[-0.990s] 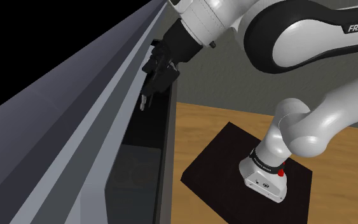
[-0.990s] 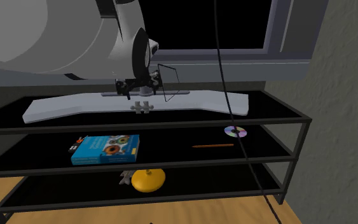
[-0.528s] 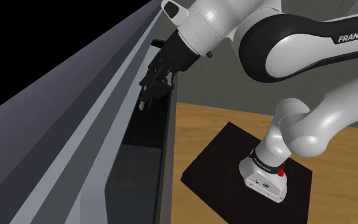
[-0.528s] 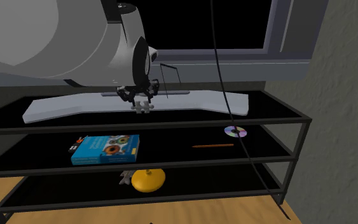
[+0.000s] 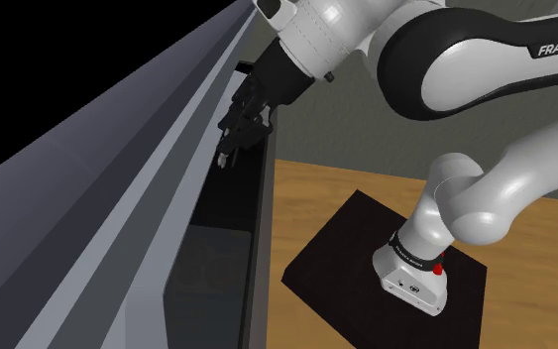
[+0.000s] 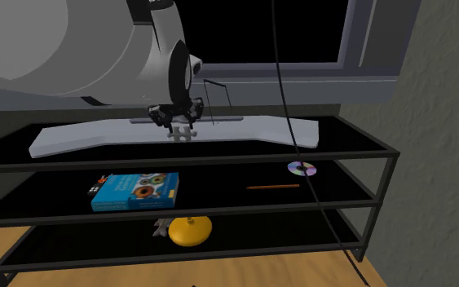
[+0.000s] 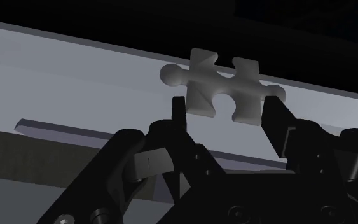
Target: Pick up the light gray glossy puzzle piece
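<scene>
Puzzle piece (image 7: pixel 219 83), pale grey, clamped between black jaws, its side knobs showing above them

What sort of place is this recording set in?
Probably a living room. A black shelf rack stands against a textured wall on a wood floor. It carries what looks like a screen's curved grey foot, with a disc and a book on the shelf below.
</scene>
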You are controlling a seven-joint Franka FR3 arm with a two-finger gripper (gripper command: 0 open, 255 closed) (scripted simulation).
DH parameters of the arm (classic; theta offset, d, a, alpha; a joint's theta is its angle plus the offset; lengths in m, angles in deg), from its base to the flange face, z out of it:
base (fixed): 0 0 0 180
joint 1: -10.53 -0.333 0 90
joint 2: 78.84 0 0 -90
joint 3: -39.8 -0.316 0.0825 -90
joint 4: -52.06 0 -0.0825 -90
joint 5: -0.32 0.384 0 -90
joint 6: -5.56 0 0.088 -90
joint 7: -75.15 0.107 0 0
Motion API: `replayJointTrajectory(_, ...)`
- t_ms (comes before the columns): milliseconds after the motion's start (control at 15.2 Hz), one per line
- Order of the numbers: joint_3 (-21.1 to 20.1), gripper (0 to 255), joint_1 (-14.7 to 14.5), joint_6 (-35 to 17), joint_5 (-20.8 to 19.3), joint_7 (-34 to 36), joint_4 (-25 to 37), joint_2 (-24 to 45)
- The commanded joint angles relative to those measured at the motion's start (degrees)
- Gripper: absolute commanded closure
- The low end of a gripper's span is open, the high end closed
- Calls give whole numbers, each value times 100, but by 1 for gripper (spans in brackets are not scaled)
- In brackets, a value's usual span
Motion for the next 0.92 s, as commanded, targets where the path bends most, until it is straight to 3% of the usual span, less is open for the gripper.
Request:
replayJointTrajectory(0,12,255,15,147,-21,10,144,-1)
replayJointTrajectory(858,77,255,123,1007,-88,21,991,-19)
